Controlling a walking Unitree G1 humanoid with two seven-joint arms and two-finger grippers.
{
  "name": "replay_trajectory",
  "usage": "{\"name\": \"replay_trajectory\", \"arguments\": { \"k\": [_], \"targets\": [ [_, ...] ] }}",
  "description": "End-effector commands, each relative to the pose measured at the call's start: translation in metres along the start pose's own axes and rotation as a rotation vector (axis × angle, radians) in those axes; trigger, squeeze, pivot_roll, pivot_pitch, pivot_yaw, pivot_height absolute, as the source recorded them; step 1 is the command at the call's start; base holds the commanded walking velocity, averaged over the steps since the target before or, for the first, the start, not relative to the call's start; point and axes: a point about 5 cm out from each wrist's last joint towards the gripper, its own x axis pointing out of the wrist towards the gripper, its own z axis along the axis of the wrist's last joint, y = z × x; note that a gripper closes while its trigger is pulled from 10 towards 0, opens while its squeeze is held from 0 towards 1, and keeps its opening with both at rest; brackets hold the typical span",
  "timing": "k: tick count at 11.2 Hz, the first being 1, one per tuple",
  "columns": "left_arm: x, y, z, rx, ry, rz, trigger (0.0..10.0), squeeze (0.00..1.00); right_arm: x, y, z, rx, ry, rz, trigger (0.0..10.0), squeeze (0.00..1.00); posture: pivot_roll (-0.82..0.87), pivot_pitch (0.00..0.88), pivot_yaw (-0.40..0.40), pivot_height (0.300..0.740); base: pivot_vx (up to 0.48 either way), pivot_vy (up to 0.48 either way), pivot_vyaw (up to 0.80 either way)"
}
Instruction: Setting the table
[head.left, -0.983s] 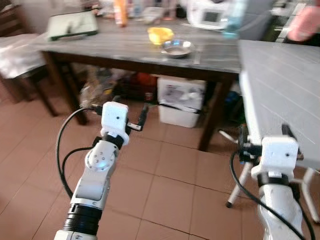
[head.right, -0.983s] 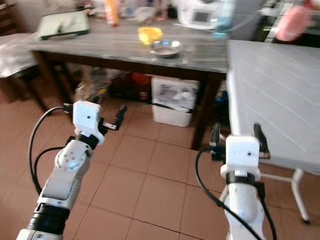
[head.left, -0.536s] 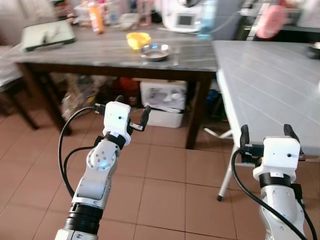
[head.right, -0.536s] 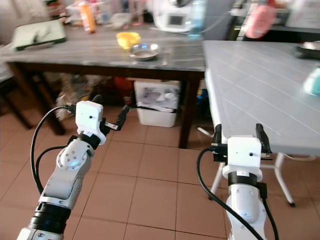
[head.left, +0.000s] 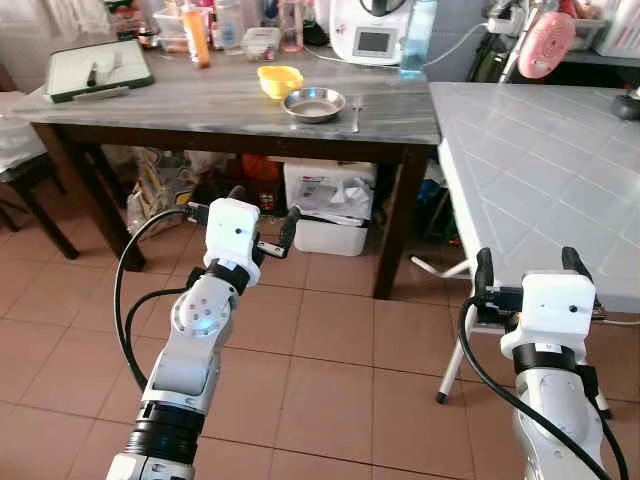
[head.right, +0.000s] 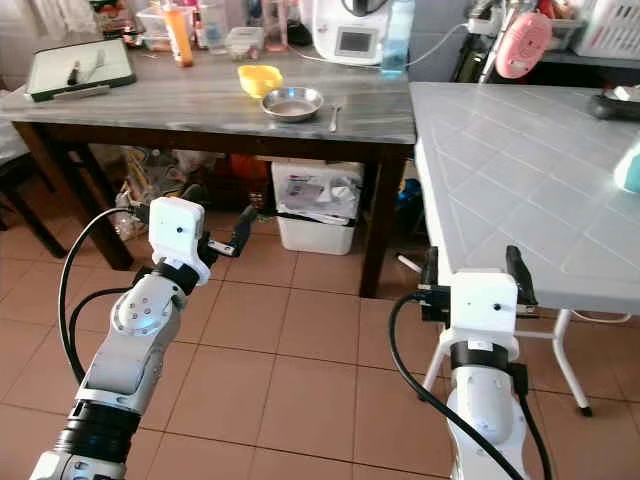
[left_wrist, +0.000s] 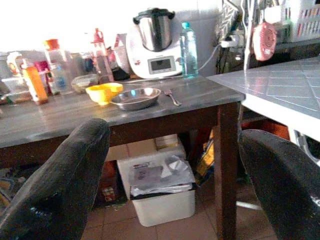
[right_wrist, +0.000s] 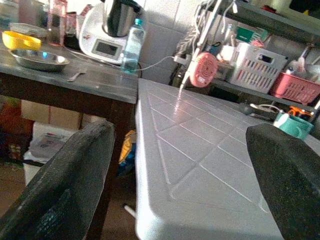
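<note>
Clearly nothing has been picked up yet: both arms are held out in front of the robot over the tiled floor (head.left: 330, 370), short of either table, and this looks like the approach that comes before any setting. The left gripper (head.left: 262, 217) points toward the dark wooden table (head.left: 150, 100) with its two black fingers spread wide and nothing between them; the right gripper (head.right: 471, 274) hangs just beside the near edge of the white tiled table (head.right: 520, 190), its fingers likewise spread and empty. The tableware sits on the dark table toward its right end: a steel bowl (head.left: 313, 103), a yellow bowl (head.left: 279, 79) touching or just behind it, and a fork (head.left: 356, 99) lying just beside the steel bowl on the side nearer the white table. Behind them along the wall stand a kitchen machine (left_wrist: 153, 41), a water bottle (left_wrist: 188, 42) and an orange bottle (head.right: 179, 33); a tray (head.left: 97, 69) lies at the far left end, and a white bin (head.left: 333, 206) sits underneath. On the white table a teal cup (right_wrist: 294, 125) shows near its far right side. My guess is that the dishes are meant to go over to the white table. The next move would call for stepping closer to the dark table, since the bowls are well out of reach, then bringing an open gripper down over a bowl's rim; the steel bowl's shallow, slick edge may slip in a pinch.
</note>
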Motion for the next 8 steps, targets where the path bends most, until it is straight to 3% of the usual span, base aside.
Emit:
{"name": "replay_trajectory", "arguments": {
  "k": [1,8],
  "targets": [
    [0.0032,-0.0024,0.002,0.011,-0.005,-0.014,10.0,0.0,0.0003,-0.0033,0.0054,-0.006,-0.027,-0.013,10.0,0.0,0.08,0.065,0.045,0.74,0.0,-0.349,0.0],
    [0.0073,-0.0037,0.0041,0.018,-0.01,-0.025,10.0,0.0,0.0027,0.0003,0.0062,-0.009,-0.043,-0.034,10.0,0.0,0.09,0.062,0.068,0.74,0.0,-0.391,0.0]
  ]
}}
